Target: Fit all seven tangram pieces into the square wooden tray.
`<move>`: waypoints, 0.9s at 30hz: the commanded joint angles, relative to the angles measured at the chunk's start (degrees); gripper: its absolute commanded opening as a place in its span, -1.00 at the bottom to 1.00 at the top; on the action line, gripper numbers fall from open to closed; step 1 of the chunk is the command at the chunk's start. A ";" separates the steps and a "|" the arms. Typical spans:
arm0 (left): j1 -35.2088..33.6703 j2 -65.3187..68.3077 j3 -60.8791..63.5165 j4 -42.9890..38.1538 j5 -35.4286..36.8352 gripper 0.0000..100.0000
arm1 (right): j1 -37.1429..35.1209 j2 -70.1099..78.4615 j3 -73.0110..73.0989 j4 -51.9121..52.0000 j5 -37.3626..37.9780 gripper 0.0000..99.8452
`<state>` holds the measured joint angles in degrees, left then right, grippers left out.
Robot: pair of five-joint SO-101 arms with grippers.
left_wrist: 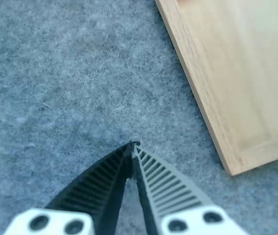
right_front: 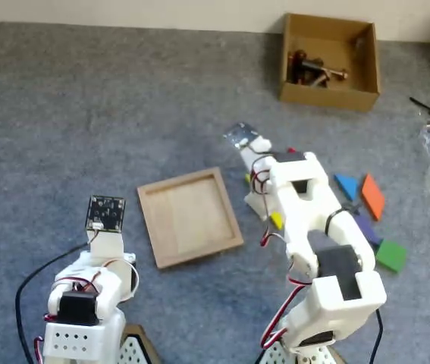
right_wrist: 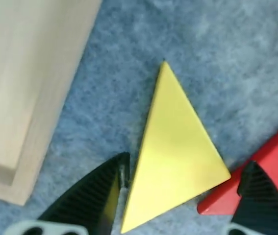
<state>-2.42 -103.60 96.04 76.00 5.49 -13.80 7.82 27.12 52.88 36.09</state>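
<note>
Risk, the main one: the yellow triangle (right_wrist: 178, 147) lies flat on carpet (right_wrist: 237, 58), so closing fingers may skate over its top face or shove it sideways rather than lift it. One finger (right_wrist: 92, 196) sits right against a long edge. The other stands off past the far corner, over the red piece (right_wrist: 271, 161). Uneven closure could spin the triangle or pinch red in with yellow; their corners are touching or nearly so, cannot tell which. The shape tapers, so a squeeze across it may squirt it out toward its point.

Second risk: the tray (right_wrist: 55, 117) is just beside the triangle. A tilted carry could catch the raised rim and knock the tray askew.

State, right gripper (right_wrist: 188, 164): jaws wide open, nothing held, straddling the triangle's broad end. The triangle lies between the fingers, nearer one than the other, its sharp point aimed away from the gripper. From above, the right arm covers most of this spot, just right of the tray (right_front: 150, 227).

State, left gripper (left_wrist: 133, 146): tips pressed together, empty, low over bare carpet near a tray corner.

The tray floor holds no pieces where visible. Blue triangle (right_front: 345, 185), orange piece (right_front: 372, 197), purple piece (right_front: 366, 227) and green square (right_front: 390, 255) lie beyond the right arm, apart from the tray. Judged barely begun.
</note>
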 commanded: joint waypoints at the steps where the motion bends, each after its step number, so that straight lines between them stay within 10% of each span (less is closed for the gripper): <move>1: 0.84 -0.40 1.10 -0.09 0.44 -0.99 | 0.22 -1.89 -1.10 0.84 -0.88 -0.34; 27: 0.84 -0.40 1.10 -0.09 0.44 -0.99 | -3.91 2.51 -1.54 4.53 -5.19 -0.34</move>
<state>-2.42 -103.60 96.04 76.00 5.49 -16.53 10.11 25.80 55.87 32.66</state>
